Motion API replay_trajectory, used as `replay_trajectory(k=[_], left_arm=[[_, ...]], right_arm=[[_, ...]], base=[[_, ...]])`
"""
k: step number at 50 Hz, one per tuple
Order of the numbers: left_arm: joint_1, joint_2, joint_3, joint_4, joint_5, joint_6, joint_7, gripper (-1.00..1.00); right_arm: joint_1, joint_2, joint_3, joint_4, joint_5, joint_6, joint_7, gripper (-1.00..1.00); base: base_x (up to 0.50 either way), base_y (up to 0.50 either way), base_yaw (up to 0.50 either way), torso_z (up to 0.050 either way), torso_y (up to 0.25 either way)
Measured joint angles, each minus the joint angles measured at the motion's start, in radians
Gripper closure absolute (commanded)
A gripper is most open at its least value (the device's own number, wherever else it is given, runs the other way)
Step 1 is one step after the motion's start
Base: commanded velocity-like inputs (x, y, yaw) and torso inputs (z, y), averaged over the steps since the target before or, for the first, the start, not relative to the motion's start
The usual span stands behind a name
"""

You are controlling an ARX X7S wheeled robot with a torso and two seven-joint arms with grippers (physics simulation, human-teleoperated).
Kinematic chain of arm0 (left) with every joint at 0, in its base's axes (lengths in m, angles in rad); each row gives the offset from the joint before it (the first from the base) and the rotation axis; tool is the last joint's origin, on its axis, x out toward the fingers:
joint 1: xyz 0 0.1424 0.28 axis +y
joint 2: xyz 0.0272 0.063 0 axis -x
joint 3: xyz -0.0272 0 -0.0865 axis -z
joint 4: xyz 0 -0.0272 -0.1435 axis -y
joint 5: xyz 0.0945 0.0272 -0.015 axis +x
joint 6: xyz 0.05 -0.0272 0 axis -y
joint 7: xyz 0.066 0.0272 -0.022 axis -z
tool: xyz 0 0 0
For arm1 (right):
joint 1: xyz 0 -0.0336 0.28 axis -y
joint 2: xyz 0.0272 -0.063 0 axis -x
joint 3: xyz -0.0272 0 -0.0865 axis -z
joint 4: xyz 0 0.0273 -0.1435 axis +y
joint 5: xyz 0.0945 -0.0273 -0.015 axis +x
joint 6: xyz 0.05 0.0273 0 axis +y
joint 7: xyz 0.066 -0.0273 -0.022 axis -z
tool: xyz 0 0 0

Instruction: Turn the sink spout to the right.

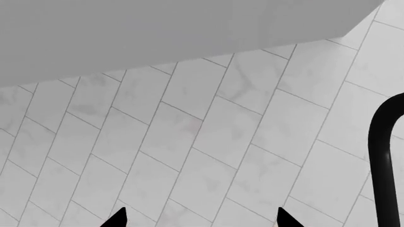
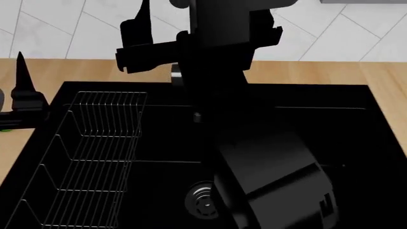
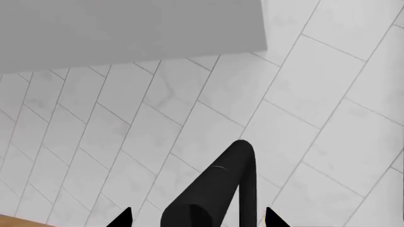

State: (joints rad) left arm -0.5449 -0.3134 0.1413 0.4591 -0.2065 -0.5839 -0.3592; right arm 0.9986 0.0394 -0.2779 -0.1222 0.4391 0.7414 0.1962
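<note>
The right end effector point(image 3: 197, 218) is reaching up at the sink spout point(image 3: 221, 189), its two fingertips spread open on either side of the tube, probably to push it sideways. The left end effector point(image 1: 200, 218) is hovering open beside the spout, holding nothing. Below the spout, the right arm is hiding much of the sink point(image 2: 356, 124); a wire rack point(image 2: 95, 157) is sitting in the basin's left half.

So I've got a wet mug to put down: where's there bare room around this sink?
The wood counter behind the sink on its right side is bare. The basin floor near the drain is open too. The left is crowded: a wire rack fills it, and the robot arm hangs over the middle.
</note>
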Motion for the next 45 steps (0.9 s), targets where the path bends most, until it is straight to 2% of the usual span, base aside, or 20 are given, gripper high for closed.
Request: replay_trajectory(k=[45], left_arm=[[0.005,-0.007,0.001,0.004,-0.016,0.016,-0.011,-1.00]], right_arm=[[0.042,0.032,-0.061,0.174,0.045,-0.154,0.023,-1.00]], base=[[0.00,0.00,0.00,0.000,0.000]])
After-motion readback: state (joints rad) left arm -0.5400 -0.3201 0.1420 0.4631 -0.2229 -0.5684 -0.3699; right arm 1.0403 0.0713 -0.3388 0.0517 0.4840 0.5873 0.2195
